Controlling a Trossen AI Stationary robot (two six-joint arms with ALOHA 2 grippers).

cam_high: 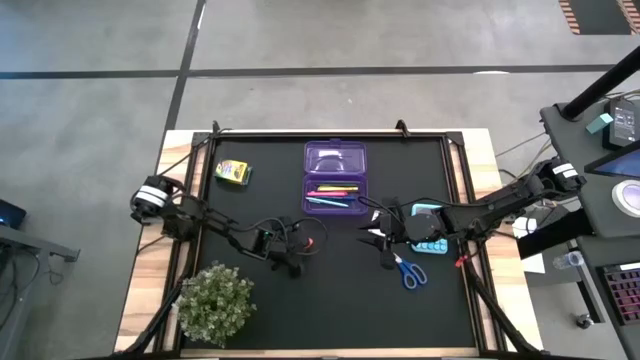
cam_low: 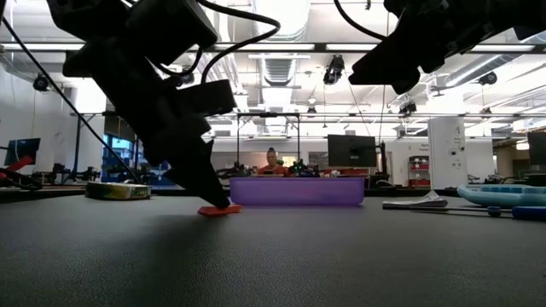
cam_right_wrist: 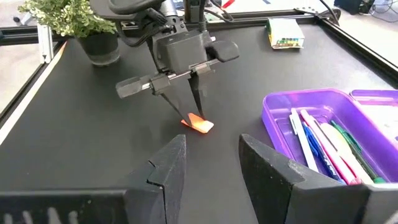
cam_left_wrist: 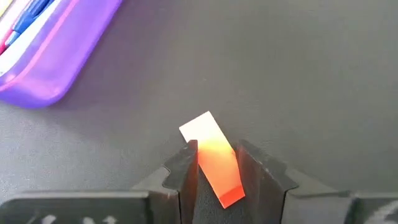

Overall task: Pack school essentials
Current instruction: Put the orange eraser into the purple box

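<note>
The small red-orange eraser (cam_left_wrist: pixel 216 163), a flat rubber block with a pale end, sits on the black table mat (cam_high: pixel 340 300) with one end tipped up, caught between the two dark fingers of the left gripper (cam_left_wrist: pixel 219 167). From the left wrist view the fingers stand close on either side of it, touching its long edges, with the pale end sticking out beyond the tips. In the right wrist view the same gripper (cam_right_wrist: pixel 194 107) points steeply down at the eraser (cam_right_wrist: pixel 198 123), and the low view shows the eraser (cam_low: pixel 217 210) resting on the mat under the fingertips.

Just beyond it lies the open purple plastic pencil case (cam_high: pixel 335 176), its tray already holding thin pens and markers (cam_high: pixel 333 192) in pink, yellow, green and blue. The case is near the eraser but apart from it.

The right gripper (cam_right_wrist: pixel 211 162) hovers above the mat on the other side of the case, fingers spread apart with nothing between them. Beside it on the mat lie the blue-handled scissors (cam_high: pixel 408 272) and a pale blue tray-like object (cam_high: pixel 430 245), partly hidden under the arm.

The yellow-green crayon box (cam_high: pixel 232 172) lies well apart near the mat's far left corner, and the bushy green potted plant (cam_high: pixel 215 302) stands at the near left edge.
</note>
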